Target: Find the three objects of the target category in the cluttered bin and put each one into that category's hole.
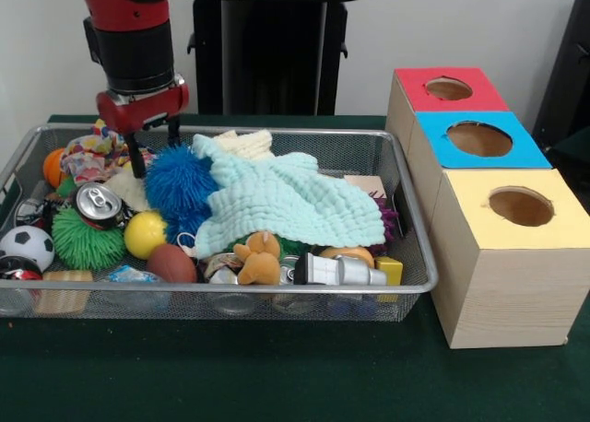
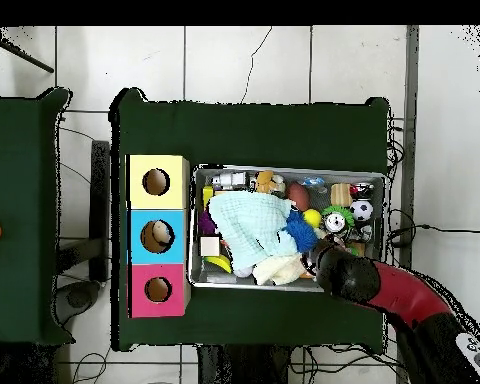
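A wire-mesh bin (image 1: 410, 210) is heaped with clutter. My gripper (image 1: 154, 144) reaches down into its back left corner, just behind a blue fuzzy ball (image 1: 178, 181). Its fingers (image 1: 137, 159) stand apart, open, with nothing seen between them. A light-blue cloth (image 1: 295, 199) covers the middle of the heap. Around it lie a soda can (image 1: 99, 204), a yellow ball (image 1: 145, 233), a green spiky ball (image 1: 85, 240), a soccer ball (image 1: 25, 247), a brown football (image 1: 171, 263) and a stuffed bear (image 1: 258, 256). In the overhead view the arm (image 2: 346, 277) hides the gripper beside the blue ball (image 2: 300, 234).
Three boxes with round holes stand in a row beside the bin: red (image 1: 449, 89), blue (image 1: 478, 139), yellow (image 1: 521, 206). Overhead, the blue box's hole (image 2: 157, 236) shows something pale inside. A cream cloth (image 1: 244, 144) and a patterned rag (image 1: 92, 155) lie at the bin's back.
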### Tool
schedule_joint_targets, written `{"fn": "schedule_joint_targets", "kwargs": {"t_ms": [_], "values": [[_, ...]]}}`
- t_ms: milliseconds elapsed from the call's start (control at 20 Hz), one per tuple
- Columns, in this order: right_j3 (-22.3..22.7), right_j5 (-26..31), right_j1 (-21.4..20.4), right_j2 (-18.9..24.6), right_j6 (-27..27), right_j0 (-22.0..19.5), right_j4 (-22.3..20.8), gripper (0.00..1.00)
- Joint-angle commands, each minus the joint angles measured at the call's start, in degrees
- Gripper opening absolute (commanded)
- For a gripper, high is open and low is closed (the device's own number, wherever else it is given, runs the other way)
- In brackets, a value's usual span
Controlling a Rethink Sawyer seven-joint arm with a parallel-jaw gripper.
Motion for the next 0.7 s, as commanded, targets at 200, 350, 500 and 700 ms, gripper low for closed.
{"fn": "schedule_joint_targets", "kwargs": {"t_ms": [200, 350, 500, 700], "values": [[-5.19, 8.50, -4.11, -0.89, 8.10, 1.44, 1.53, 1.00], [-3.58, 10.28, -7.42, 0.53, 6.65, -0.96, 2.67, 1.00], [2.29, 10.11, -11.69, 0.72, 8.25, -2.74, 4.12, 1.00], [11.82, 10.28, -16.91, -2.20, 10.58, -5.50, 5.61, 1.00]]}}
